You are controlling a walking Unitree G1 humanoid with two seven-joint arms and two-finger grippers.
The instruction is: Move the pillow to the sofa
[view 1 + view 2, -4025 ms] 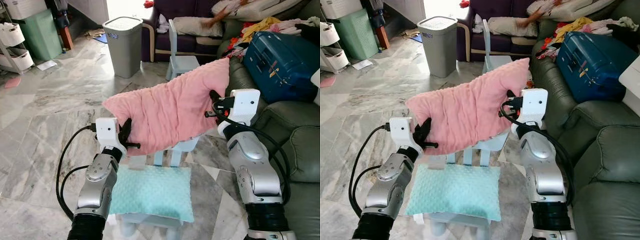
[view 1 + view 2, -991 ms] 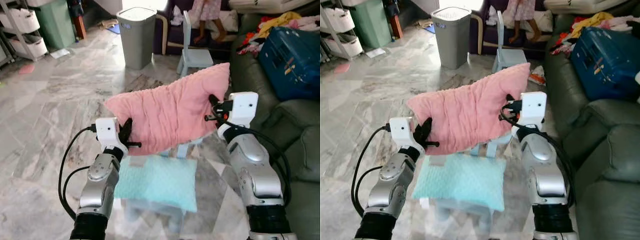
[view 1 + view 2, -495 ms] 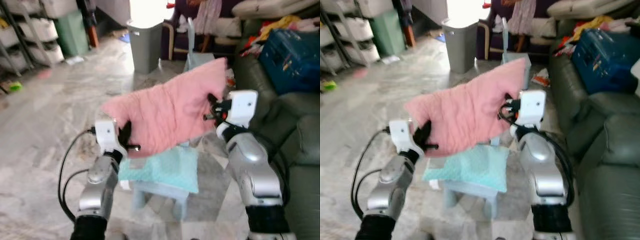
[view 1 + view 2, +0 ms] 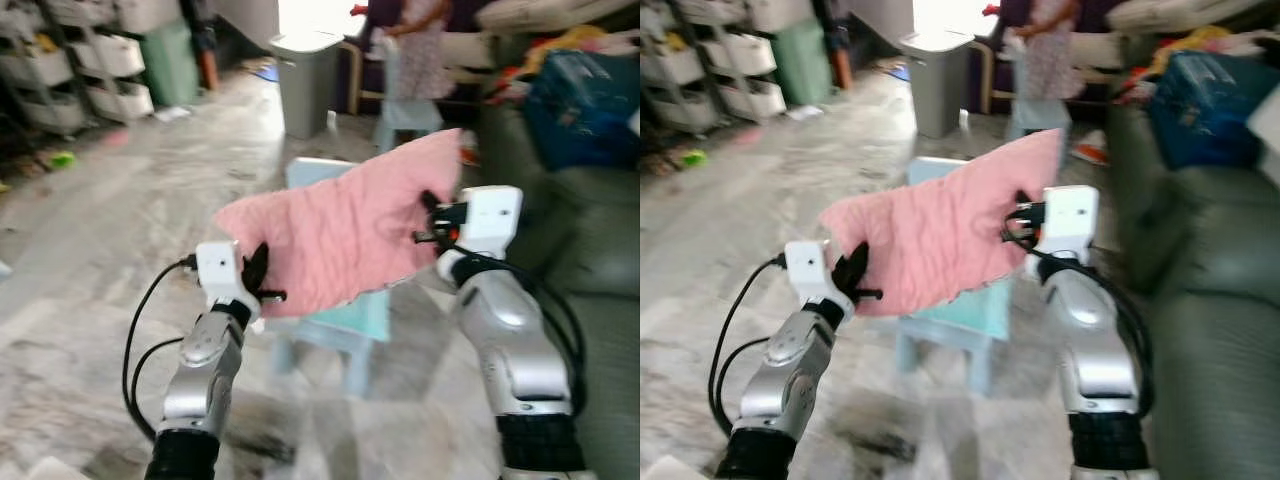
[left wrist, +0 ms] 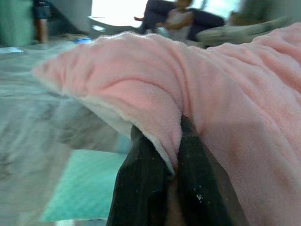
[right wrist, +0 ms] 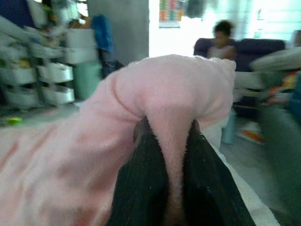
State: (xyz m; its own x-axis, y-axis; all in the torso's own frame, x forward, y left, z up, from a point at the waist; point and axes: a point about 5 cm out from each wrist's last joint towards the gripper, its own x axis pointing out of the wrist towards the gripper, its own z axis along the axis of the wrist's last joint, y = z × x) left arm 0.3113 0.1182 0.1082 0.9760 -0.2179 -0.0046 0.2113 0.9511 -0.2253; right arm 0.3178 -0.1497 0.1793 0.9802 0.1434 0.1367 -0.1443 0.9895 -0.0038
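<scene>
The pink pillow (image 4: 345, 235) remains pinched at opposite edges by the left pincer (image 4: 255, 283) and right pincer (image 4: 432, 222), mid-frame above the small blue chair (image 4: 345, 325), while the view has swung leftward, the green sofa (image 4: 1220, 290) at right edge, delivery apparently outstanding.

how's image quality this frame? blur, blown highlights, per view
Left and right eye views: motion blur across floor, shelves and green sofa; pink pillow and both arms stay fairly readable. Doorway behind the grey bin is blown out. Left wrist view: left gripper on the pillow edge sharp, background soft. Right wrist view: right gripper softer, windows overexposed.
</scene>
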